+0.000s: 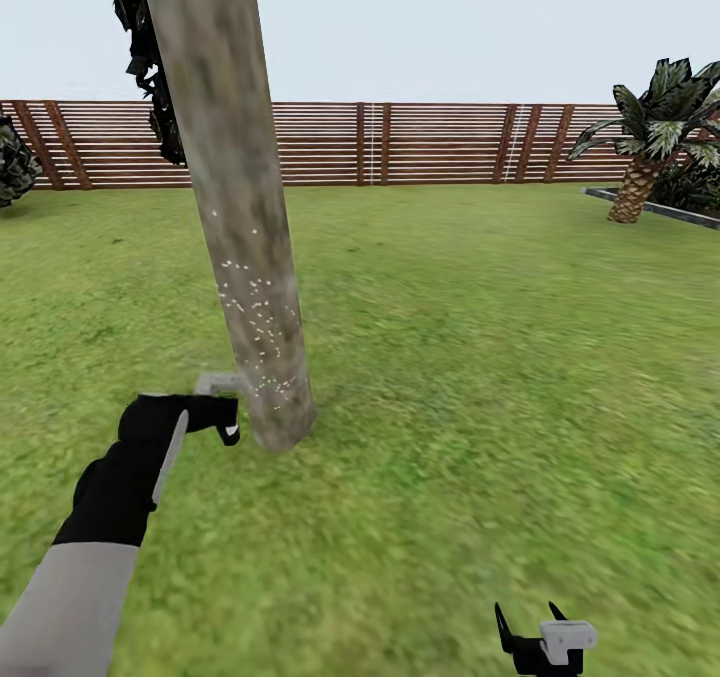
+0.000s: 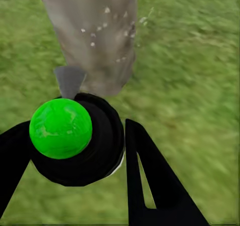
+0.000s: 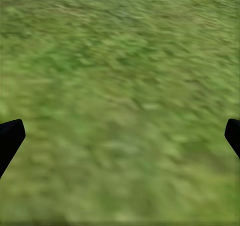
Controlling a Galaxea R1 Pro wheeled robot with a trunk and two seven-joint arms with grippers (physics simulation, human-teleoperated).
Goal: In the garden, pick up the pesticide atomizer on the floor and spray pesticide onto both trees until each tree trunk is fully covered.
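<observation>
Down by the bottom edge of the head view, the right end effector (image 1: 530,629) hangs over the grass (image 1: 480,377), fingers wide apart, holding nothing. Its left end effector (image 2: 107,151) is closed round the pesticide atomizer (image 2: 75,141) — a dark bottle, bright green on the end facing the wrist camera. The grey nozzle (image 2: 69,80) points at the foot of the tree trunk (image 1: 245,237), likely so spray lands there — white specks dot the bark. No writing can be read.
</observation>
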